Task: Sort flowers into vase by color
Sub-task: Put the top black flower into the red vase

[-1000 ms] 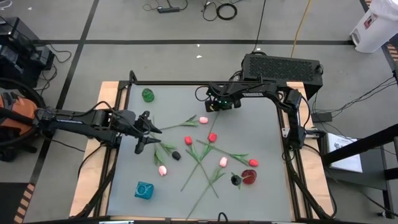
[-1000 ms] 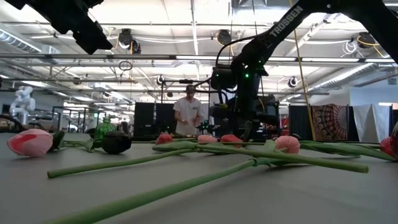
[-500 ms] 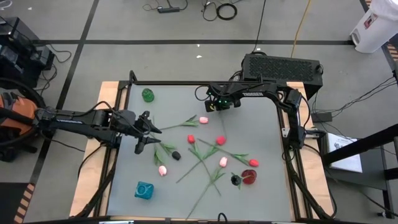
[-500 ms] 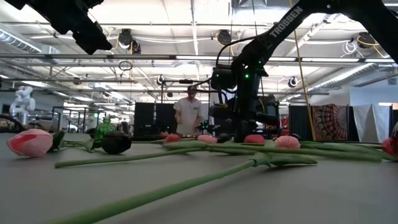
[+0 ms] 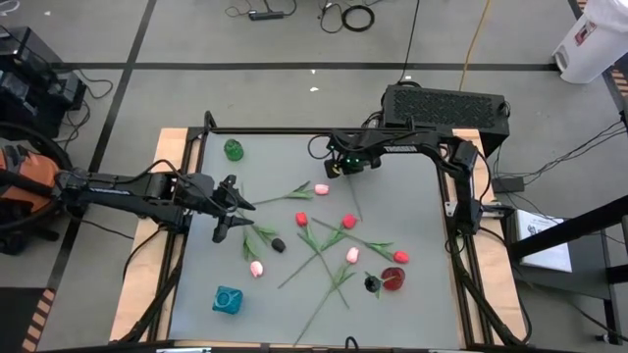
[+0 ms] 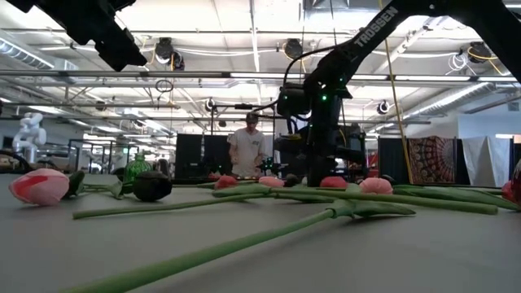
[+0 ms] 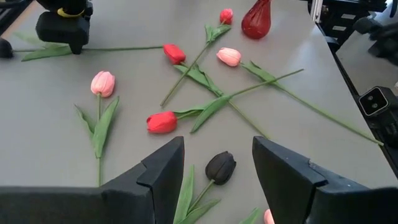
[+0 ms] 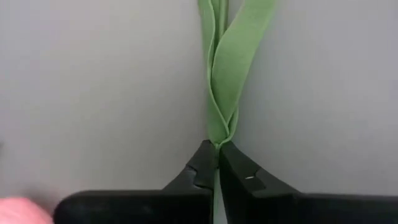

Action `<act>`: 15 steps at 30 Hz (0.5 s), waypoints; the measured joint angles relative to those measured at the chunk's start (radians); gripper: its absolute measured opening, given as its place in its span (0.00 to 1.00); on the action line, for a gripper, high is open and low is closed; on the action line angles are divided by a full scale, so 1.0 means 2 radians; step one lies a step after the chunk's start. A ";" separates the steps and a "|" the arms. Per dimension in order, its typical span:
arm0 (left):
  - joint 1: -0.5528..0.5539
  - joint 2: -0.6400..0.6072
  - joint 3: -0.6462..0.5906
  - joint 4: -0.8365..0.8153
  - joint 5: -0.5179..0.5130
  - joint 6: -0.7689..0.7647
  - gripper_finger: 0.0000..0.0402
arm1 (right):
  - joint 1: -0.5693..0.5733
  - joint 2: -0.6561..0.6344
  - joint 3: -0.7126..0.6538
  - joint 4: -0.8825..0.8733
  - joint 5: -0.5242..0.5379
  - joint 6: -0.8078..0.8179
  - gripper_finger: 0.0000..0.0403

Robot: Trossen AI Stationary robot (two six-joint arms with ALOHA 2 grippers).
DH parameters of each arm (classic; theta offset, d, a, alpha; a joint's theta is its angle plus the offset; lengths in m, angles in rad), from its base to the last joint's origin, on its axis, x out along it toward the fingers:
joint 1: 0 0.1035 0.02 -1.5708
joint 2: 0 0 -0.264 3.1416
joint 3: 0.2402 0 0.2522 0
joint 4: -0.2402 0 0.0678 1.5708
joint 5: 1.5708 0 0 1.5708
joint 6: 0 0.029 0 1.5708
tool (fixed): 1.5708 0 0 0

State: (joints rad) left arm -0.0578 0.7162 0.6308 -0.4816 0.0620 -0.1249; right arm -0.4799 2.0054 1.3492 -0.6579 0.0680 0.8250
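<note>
Pinching shut just now, the right hand [image 8: 216,163] caught a tulip's stem [image 8: 217,134] (black head, far counter side), so lifting looked next; the left hand [image 7: 214,165] waited wide.

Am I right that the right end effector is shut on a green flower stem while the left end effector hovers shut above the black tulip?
Not quite: the left end effector is open, its fingers standing wide apart above the black tulip, as the left wrist view shows. The rest holds: the right end effector is shut on the green flower stem, seen in the right wrist view.
</note>
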 joint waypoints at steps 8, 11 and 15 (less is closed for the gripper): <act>0.000 0.000 0.000 0.000 -0.004 0.000 0.49 | 0.017 -0.067 0.001 -0.005 0.003 -0.019 0.00; 0.000 0.000 0.000 0.000 -0.004 0.000 0.49 | 0.026 -0.097 0.001 -0.004 0.008 -0.028 0.00; 0.000 0.000 0.000 0.000 -0.006 -0.001 0.49 | 0.041 -0.136 0.001 -0.005 0.034 -0.042 0.00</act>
State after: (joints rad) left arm -0.0578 0.7162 0.6308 -0.4812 0.0499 -0.1261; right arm -0.3973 1.7342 1.3514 -0.6681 0.1365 0.7416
